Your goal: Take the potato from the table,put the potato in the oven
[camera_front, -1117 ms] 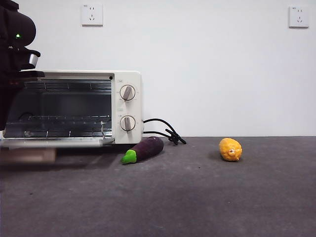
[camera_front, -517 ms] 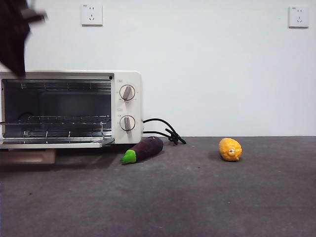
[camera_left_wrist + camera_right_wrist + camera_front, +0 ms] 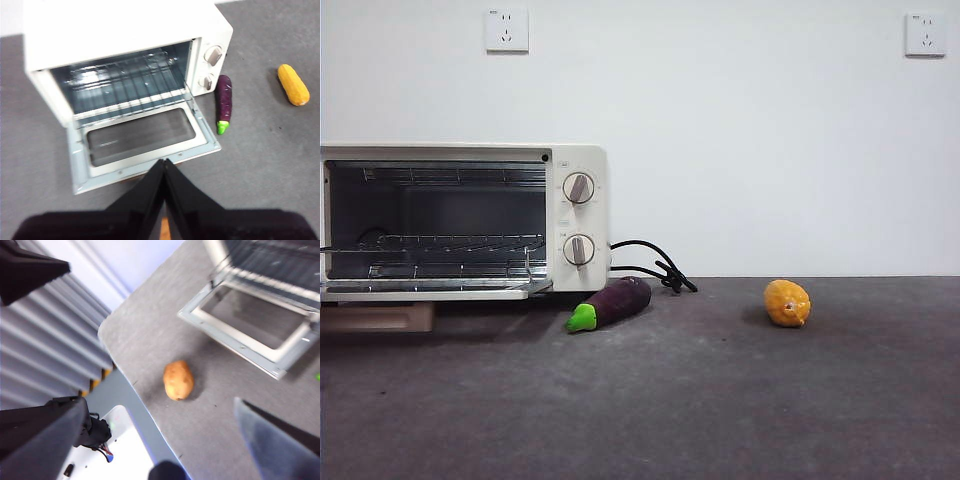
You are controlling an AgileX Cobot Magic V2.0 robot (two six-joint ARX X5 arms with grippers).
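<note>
The potato [image 3: 178, 380], orange-tan and oval, lies on the grey table [image 3: 150, 325] near a rounded table corner, a short way in front of the oven's let-down door [image 3: 250, 335]. My right gripper [image 3: 160, 402] hovers above it, open, jaws wide apart on either side of it. The cream oven [image 3: 578, 215] stands at the left with its door [image 3: 142, 140] flat open and its wire rack bare. My left gripper [image 3: 164, 162] is shut on nothing, above and in front of the door. The front view shows neither gripper nor the potato.
A purple eggplant [image 3: 610, 303] lies beside the oven's knob side, next to the black cord [image 3: 655, 265]. A yellow-orange fruit [image 3: 787, 302] sits farther right. A wooden handle hangs under the open door. The table edge runs close to the potato.
The dark arm at the front view's top left has lifted out of the picture. The oven door, blurred a second ago, now rests flat open.
</note>
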